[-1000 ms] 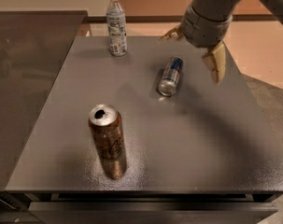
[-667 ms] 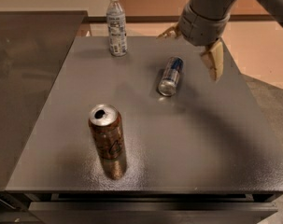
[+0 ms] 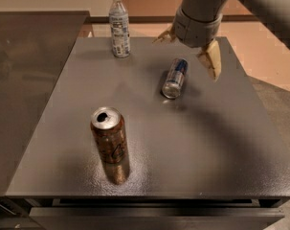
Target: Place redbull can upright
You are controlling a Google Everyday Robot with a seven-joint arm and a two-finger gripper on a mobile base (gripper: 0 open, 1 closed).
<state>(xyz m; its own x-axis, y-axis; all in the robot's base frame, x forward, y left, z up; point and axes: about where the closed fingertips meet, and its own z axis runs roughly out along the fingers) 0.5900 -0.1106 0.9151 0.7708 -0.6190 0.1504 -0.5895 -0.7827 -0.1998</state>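
Observation:
The redbull can point(image 3: 175, 77), slim, silver and blue, lies on its side on the grey table point(image 3: 206, 143), right of centre toward the back, its shiny end facing the front. My gripper point(image 3: 187, 49) hangs above and just behind the can. It is open and empty, with one tan finger point(image 3: 211, 60) to the can's right and the other tan finger point(image 3: 164, 34) at the back left. Neither finger touches the can.
A brown soda can point(image 3: 109, 137) stands upright at the front left. A clear plastic bottle with a white cap point(image 3: 119, 25) stands at the table's back edge. A dark counter point(image 3: 25, 56) adjoins on the left.
My gripper has shifted slightly left and back, closer over the lying can. The can, the soda can and the bottle have not moved.

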